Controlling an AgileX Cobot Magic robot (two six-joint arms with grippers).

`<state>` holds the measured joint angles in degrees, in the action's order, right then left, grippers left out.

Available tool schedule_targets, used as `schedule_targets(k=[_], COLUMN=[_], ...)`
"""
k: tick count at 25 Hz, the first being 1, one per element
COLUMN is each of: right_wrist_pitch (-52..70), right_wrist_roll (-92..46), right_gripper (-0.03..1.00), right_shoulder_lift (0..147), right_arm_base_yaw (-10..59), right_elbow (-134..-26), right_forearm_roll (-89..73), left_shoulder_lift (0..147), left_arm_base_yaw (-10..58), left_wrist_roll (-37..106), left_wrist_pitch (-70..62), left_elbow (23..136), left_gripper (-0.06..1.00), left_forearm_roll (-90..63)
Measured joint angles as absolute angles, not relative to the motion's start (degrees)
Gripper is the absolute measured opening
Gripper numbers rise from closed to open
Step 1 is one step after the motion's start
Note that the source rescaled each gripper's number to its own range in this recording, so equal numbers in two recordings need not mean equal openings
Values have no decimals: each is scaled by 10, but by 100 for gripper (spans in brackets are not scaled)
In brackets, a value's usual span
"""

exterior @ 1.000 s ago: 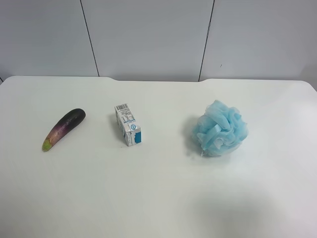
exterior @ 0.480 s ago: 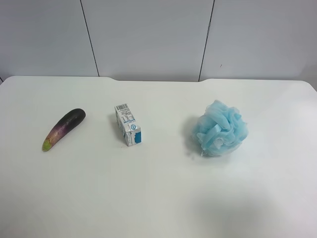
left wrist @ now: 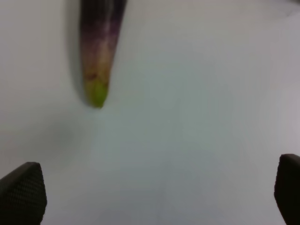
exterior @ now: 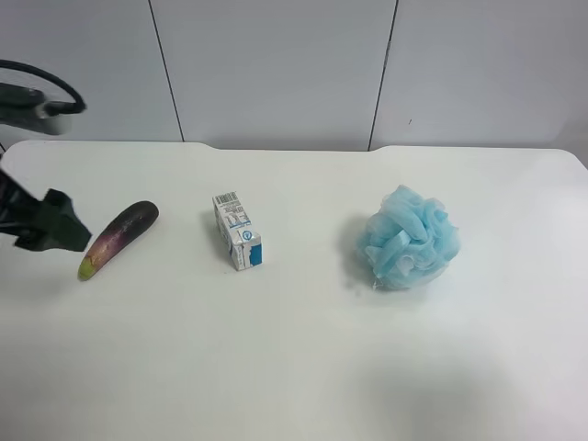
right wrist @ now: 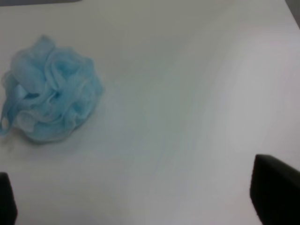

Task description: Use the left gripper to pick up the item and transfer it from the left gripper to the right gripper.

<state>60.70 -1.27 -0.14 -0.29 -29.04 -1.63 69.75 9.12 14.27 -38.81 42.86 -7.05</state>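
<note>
I see the eggplant [exterior: 118, 239] lying on the white table [exterior: 294, 367], at the exterior high view's left of the carton [exterior: 237, 231]. My left gripper [left wrist: 152, 194] hovers beside its yellow-green tip, jaws spread wide, empty and clear of it.

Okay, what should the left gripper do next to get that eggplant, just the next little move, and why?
Probably ease the left gripper over the middle of the eggplant until it sits between the jaws. The jaws stand wide open and empty, the eggplant lies untouched on the table, and the left wrist view shows it ahead of the fingertips, not yet between them.
</note>
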Motion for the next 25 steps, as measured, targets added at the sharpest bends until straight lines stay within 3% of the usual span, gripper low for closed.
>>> schedule_targets(k=[10, 25], right_wrist_pitch=[607, 607], right_wrist_roll=[-13, -13], right_gripper=[100, 100], right_shoulder_lift=[-1, -1], right_arm_base_yaw=[-3, -3], right_elbow=[-290, -290], right_forearm_roll=[-16, -16], left_shoulder_lift=[911, 1038], left_arm_base_yaw=[90, 13], left_wrist_roll=[232, 259], left_wrist_pitch=[-268, -176], left_elbow=[480, 483], left_gripper=[100, 100], left_forearm_roll=[-114, -116])
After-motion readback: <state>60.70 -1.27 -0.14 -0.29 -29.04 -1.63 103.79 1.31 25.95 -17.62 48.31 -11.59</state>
